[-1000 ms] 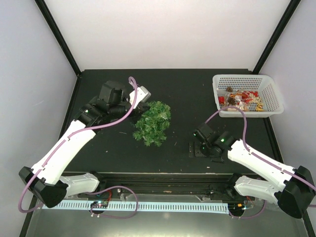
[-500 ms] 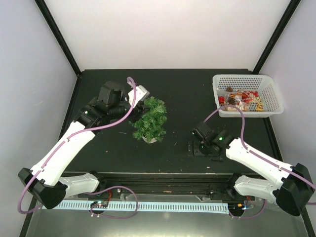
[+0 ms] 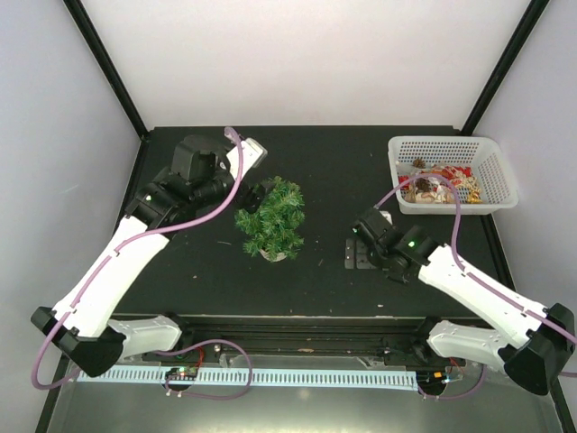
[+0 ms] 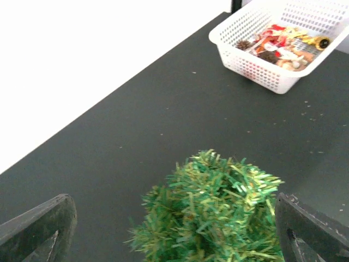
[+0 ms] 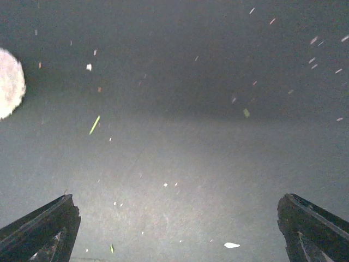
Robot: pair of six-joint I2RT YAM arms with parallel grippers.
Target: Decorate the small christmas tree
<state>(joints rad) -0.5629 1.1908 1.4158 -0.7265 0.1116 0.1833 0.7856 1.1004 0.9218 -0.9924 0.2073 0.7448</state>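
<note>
The small christmas tree [image 3: 270, 221] stands upright on its whitish base [image 3: 276, 255], left of the table's middle. My left gripper [image 3: 260, 197] is at the tree's upper left side, open. In the left wrist view the bushy green top of the tree [image 4: 212, 213] sits between the two spread fingers [image 4: 38, 232], and I cannot tell whether they touch it. My right gripper [image 3: 355, 254] is open low over bare table to the right of the tree. Only dark tabletop with specks shows between its fingers [image 5: 41, 232].
A white plastic basket [image 3: 442, 140] of mixed ornaments stands at the back right corner, and its wall [image 4: 240, 57] also shows in the left wrist view. A whitish round patch [image 5: 8, 82] lies at the left edge of the right wrist view. Loose green needles dot the black table [image 3: 352, 171].
My left gripper has gone from shut to open and let go of the tree. The tree has turned from tilted to upright on its base. The right arm shifted slightly.
</note>
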